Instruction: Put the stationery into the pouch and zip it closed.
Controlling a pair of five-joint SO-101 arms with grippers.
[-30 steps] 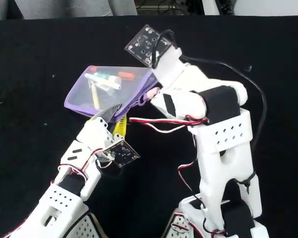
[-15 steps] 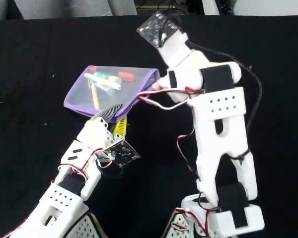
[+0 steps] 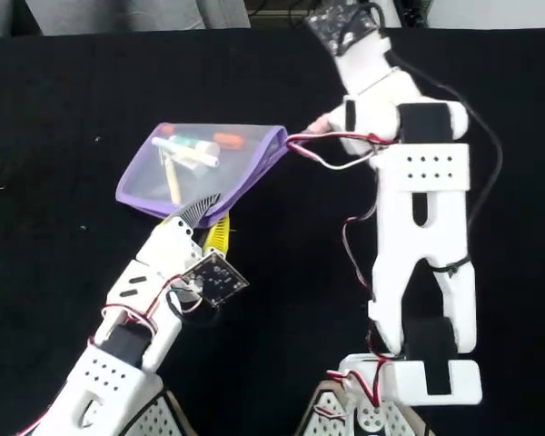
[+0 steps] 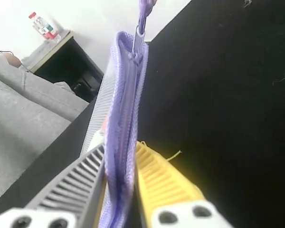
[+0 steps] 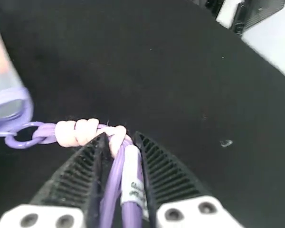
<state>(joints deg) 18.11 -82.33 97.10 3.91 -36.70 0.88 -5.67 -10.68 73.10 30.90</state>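
The pouch (image 3: pixel 195 168) lay on the black table (image 3: pixel 54 272), well in from its edges, with pens (image 3: pixel 187 149) inside. The left gripper (image 3: pixel 213 214) was clamped on its near zip edge. The right gripper (image 3: pixel 316 127) pinched the pull cord (image 5: pixel 80 132) stretched beyond the far corner.

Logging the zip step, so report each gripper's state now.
Left gripper: shut on the edge of the pouch.
Right gripper: shut on the zipper pull.

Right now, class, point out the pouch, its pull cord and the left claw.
pouch (image 3: pixel 254 171): high view, purple zip edge.
pull cord (image 5: pixel 78 132): right wrist view, pink coil.
left claw (image 4: pixel 119 156): left wrist view, between fingertips.
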